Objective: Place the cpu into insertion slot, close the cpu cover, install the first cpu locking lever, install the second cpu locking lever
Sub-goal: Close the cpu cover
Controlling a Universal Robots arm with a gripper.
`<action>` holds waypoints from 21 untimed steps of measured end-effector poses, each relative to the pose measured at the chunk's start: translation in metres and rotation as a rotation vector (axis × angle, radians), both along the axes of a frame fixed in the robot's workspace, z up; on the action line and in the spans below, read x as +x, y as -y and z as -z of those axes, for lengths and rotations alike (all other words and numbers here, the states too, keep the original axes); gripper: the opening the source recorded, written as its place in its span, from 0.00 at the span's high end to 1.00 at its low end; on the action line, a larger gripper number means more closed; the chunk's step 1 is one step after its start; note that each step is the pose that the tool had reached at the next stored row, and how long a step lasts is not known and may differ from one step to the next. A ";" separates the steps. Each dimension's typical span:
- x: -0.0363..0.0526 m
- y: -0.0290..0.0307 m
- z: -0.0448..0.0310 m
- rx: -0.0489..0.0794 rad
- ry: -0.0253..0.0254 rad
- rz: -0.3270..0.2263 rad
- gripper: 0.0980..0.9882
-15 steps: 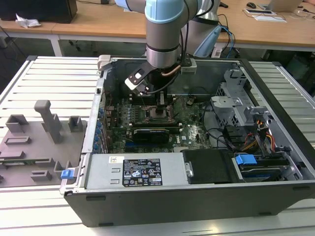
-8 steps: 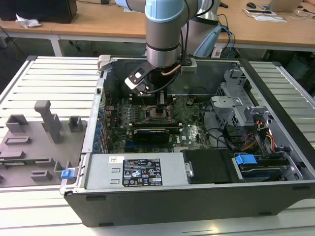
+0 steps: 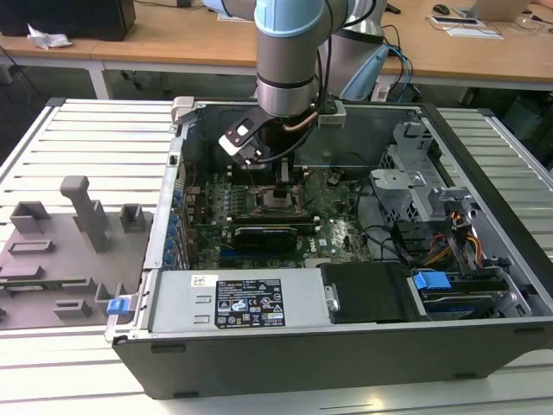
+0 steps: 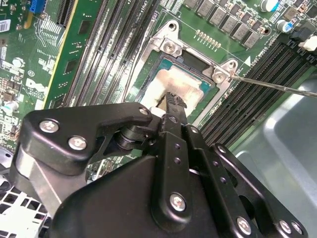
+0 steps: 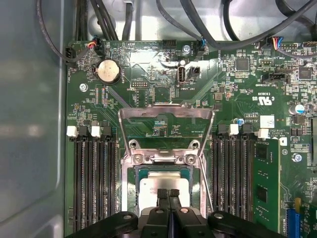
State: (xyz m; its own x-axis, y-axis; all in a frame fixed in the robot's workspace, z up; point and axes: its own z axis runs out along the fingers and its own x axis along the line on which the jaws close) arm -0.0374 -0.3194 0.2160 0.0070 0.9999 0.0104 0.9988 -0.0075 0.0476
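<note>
well, in the exterior view the insertion slot (image 3: 263, 207) sits 12 o'clock of the black card (image 3: 272, 232). cpu (image 5: 153, 181) is in it, cpu cover (image 5: 166, 111) flipped open. gripper (image 5: 168, 193) has its fingers together, clamping nothing, tip at the cpu's top. chip's light, stiff, fragile i reckon: edges only.

A pale table (image 3: 95, 130) of long metal slats spans the foreground under soft, even light. Toward the exterior view's left, a grey moulded fixture tray (image 3: 73, 251) lies on it. Behind runs a wooden desk (image 3: 173, 39) on white legs, carrying a dark box (image 3: 65, 17) and crumpled white paper (image 3: 47, 37). Toward the right sit a computer mouse (image 3: 441, 9) and papers (image 3: 471, 30).
</note>
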 end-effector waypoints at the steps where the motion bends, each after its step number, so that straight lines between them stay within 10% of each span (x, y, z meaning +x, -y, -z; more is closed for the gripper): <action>1: 0.0000 0.0000 -0.0004 0.000 -0.0001 0.000 0.99; 13: 0.0005 0.0000 -0.0051 0.000 0.0000 0.000 0.99; 18: 0.0100 0.0000 -0.0070 0.000 -0.0103 0.000 0.99; 21: 0.0100 0.0000 -0.0204 0.000 -0.0103 0.000 0.99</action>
